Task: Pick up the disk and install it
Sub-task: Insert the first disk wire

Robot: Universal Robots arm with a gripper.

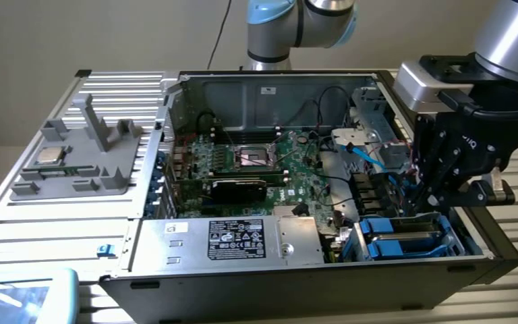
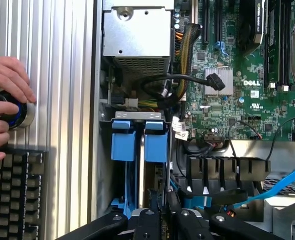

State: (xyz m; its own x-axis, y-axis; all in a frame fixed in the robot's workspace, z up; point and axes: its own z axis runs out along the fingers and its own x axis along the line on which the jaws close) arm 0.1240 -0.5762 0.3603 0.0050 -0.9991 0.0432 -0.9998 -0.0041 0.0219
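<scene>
Currently fingers (image 2: 154, 202) of the gripper (image 2: 162, 200) are pinching nearly together on the edge of the disk (image 2: 155, 142), which is standing in its blue bracket inside the drive bay (image 2: 137, 116) of the open computer case (image 1: 331, 283), beside the Dell motherboard (image 2: 237, 95). A person's hand (image 2: 5, 95) is resting on a knob (image 2: 23, 114).

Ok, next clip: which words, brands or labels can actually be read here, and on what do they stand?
"DELL": white print on the green motherboard.
Black label on the silver box: print too small to read.
White sticker on the rear wall of the case: unreadable.
White cable tags: too small to read.
</scene>
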